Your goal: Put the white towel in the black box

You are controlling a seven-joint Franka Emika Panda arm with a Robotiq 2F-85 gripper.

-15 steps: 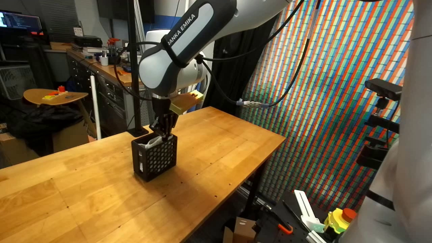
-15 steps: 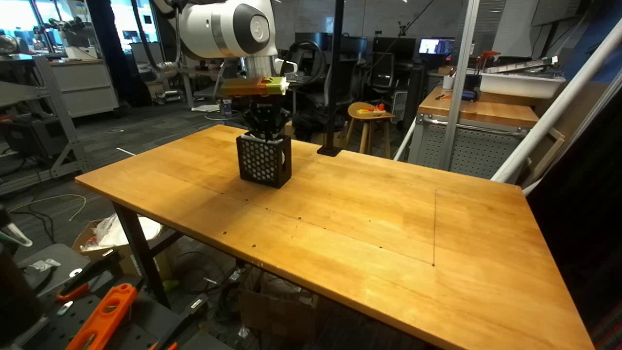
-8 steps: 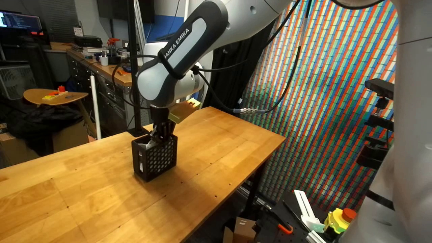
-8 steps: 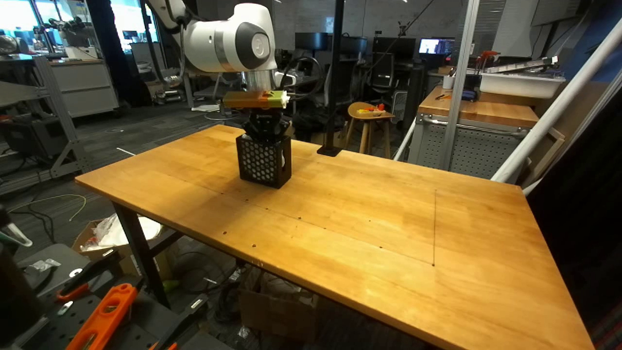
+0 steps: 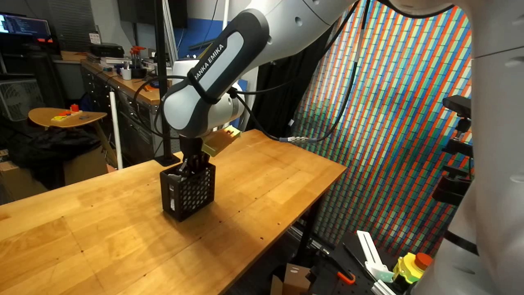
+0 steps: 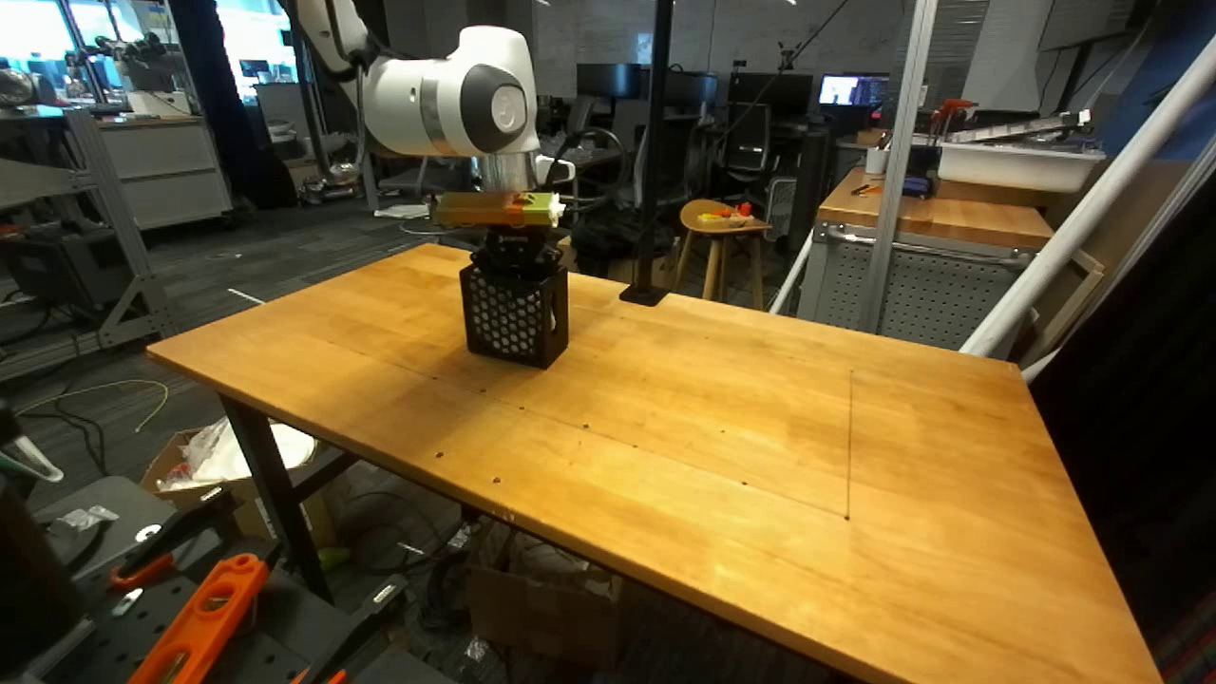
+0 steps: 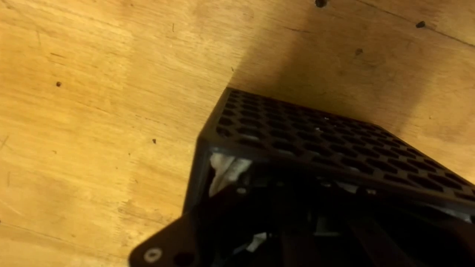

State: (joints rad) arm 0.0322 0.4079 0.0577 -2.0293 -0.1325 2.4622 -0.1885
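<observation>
1. Jaws aim downward into the black honeycomb-walled box; their tips are hidden inside it, so I cannot tell whether they are spread or pinching something.
2. White towel sits inside that box; the wrist view shows a fold of it at the opening's ten o'clock corner.
3. Upright, the box stands on a butcher-block desk with straight seams and small dark holes; in the wrist view a shadow spreads from its wall toward twelve o'clock.
4. With the box as dial centre, in an exterior view: a black pole has its foot near, at eleven; a wooden stool at ten; a multicoloured striped backdrop at two; a yellow-and-red emergency-stop button just before four.
5. Likewise in an exterior view: a pegboard-sided workbench just before three, a cardboard carton at six, under the desk.
</observation>
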